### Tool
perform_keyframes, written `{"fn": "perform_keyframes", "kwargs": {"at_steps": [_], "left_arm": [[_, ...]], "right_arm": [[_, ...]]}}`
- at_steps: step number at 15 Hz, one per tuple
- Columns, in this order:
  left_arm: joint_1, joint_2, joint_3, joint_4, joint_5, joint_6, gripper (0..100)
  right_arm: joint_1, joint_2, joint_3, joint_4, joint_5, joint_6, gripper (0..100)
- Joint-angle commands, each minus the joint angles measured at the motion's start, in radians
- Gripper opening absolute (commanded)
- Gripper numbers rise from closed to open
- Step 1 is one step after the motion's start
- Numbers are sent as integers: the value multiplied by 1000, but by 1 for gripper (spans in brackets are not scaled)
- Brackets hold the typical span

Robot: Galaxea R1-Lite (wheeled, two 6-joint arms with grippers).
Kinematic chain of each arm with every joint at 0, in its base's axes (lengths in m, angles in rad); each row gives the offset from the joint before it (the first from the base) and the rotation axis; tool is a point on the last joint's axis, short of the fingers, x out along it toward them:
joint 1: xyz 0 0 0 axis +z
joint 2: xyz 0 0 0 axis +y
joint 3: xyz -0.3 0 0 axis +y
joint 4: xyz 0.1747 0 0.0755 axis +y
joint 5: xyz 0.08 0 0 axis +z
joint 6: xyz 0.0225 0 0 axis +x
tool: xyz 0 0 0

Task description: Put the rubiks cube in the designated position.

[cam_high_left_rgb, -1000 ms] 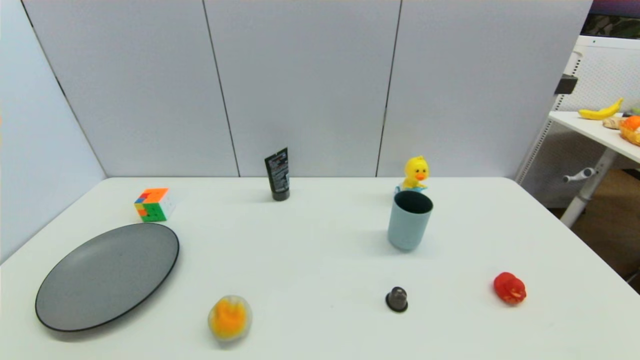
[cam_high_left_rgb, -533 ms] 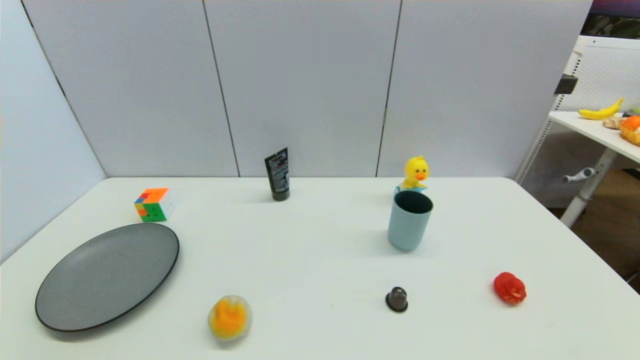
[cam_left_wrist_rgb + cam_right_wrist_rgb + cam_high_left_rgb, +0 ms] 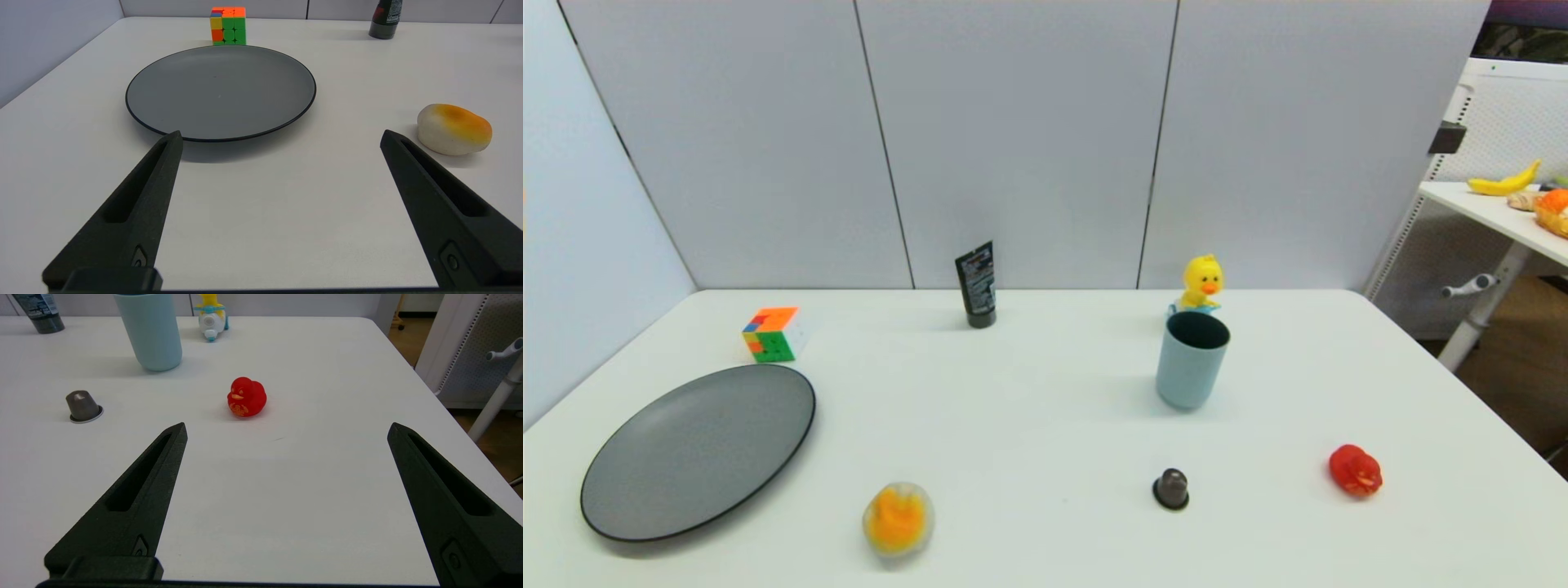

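The rubiks cube (image 3: 774,334) stands on the white table at the far left, just behind a dark grey plate (image 3: 698,450); its top is mostly orange and its front mostly green. The left wrist view shows the same cube (image 3: 228,25) beyond the plate (image 3: 220,92). My left gripper (image 3: 281,136) is open, low over the table near its front edge, well short of the plate, with nothing between its fingers. My right gripper (image 3: 287,428) is open too, over the right side of the table. Neither arm shows in the head view.
A black tube (image 3: 977,283) stands at the back centre. A blue cup (image 3: 1192,358) stands in front of a yellow duck toy (image 3: 1201,283). Near the front lie an orange-topped white bun (image 3: 898,518), a small dark capsule (image 3: 1171,488) and a red duck (image 3: 1355,470).
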Motion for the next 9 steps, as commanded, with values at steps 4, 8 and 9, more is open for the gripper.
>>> {"fn": "perform_keyframes", "kwargs": {"at_steps": [4,8,9], "left_arm": [[0,1,0,0,0,0,100],[0,1,0,0,0,0,100],[0,1,0,0,0,0,100]], "right_arm": [[1,1,0,0,0,0,100],[1,1,0,0,0,0,100],[1,1,0,0,0,0,100]]}}
